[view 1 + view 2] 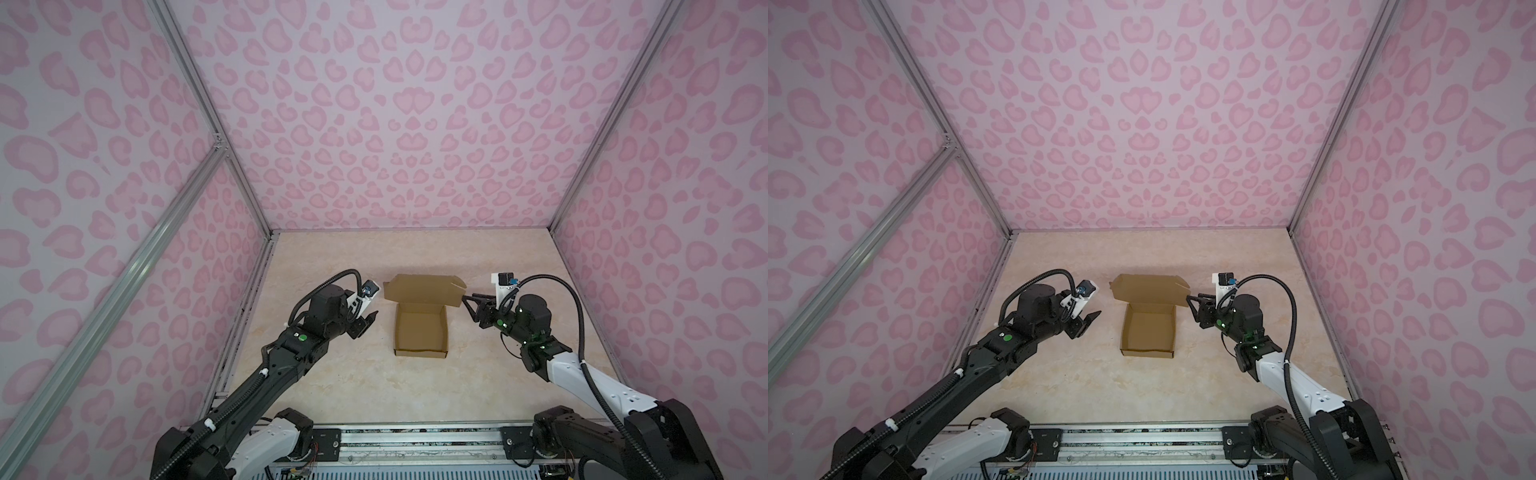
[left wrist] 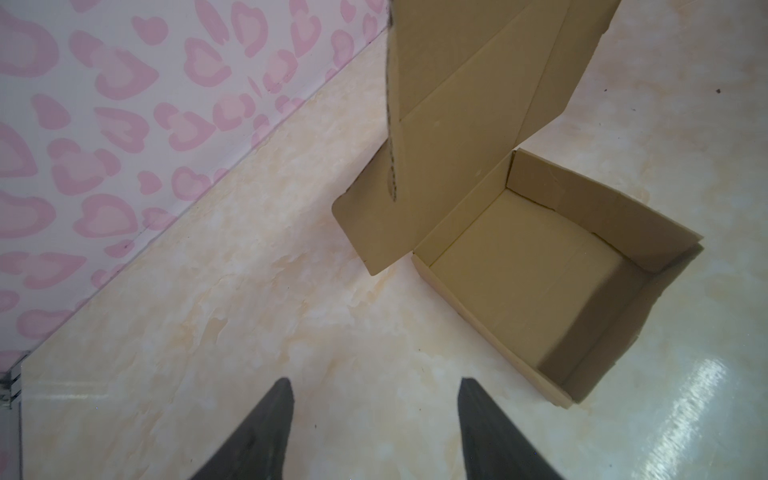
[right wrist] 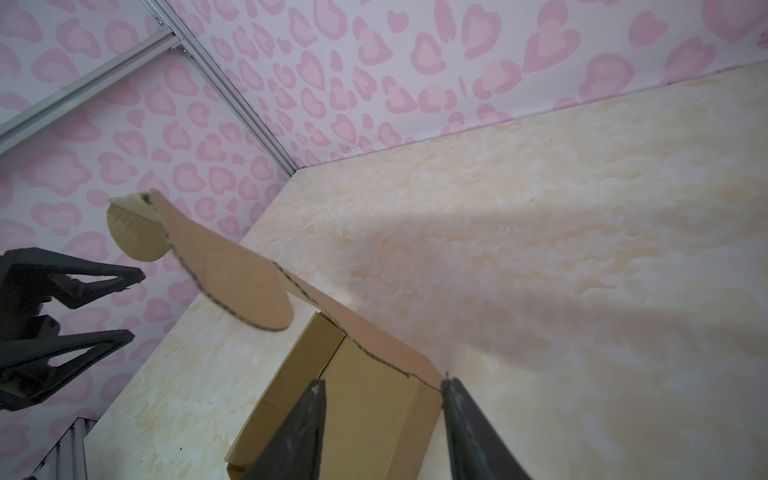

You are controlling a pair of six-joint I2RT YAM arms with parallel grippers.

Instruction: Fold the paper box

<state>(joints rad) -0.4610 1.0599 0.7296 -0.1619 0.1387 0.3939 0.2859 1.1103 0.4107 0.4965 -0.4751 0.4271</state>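
The paper box is plain brown cardboard on the table's middle in both top views. Its shallow tray (image 1: 420, 332) (image 1: 1148, 332) is formed, and its lid (image 1: 419, 289) (image 1: 1148, 289) stands up at the far side with rounded side flaps. My left gripper (image 1: 371, 322) (image 1: 1094, 320) (image 2: 376, 380) hovers left of the tray (image 2: 523, 282), open, with bare table between its fingers. At the lid's right end, my right gripper (image 1: 467, 305) (image 1: 1192, 305) (image 3: 382, 382) has its jaws apart. The lid's side flap (image 3: 374, 407) lies beyond the fingertips.
Pink heart-patterned walls (image 1: 415, 124) close in the back and both sides, with aluminium frame posts (image 1: 232, 166) at the corners. A metal rail (image 1: 415, 440) carrying both arm bases runs along the near edge. The pale marbled tabletop (image 1: 374, 386) lies bare around the box.
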